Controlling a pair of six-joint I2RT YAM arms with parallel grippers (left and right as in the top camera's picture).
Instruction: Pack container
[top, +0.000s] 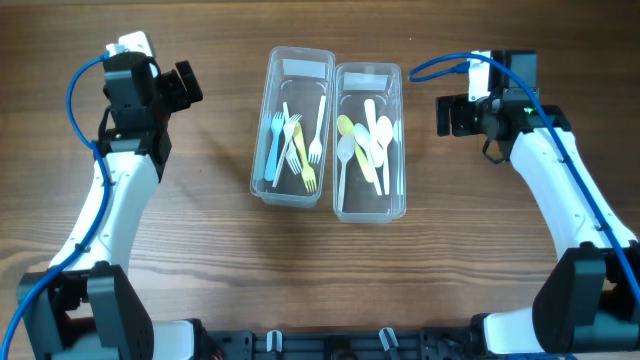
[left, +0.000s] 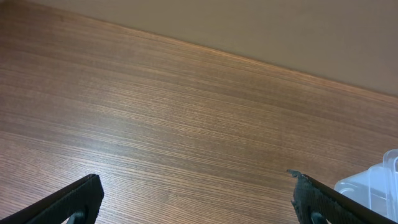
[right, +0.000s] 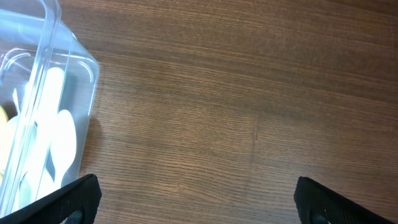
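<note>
As no loose cutlery shows on the near tabletop (top: 320, 280), packing looks about finished: the fork container (top: 262, 150) and spoon container (top: 403, 150) sit side by side at centre, apparently touching. Farther out, the left fingers (top: 188, 85) at ten o'clock and the right fingers (top: 447, 115) at two o'clock stand spread and empty; any move should steer wide of the thin walls.

L arm (top: 112, 205) rises from its base, wrist bent inward; L claw (top: 186, 86) points toward centre, fingers spread wide, nothing btwn them. R arm (top: 565, 190) mirrors it; R claw (top: 447, 115) likewise wide apart, empty, facing inward.
</note>
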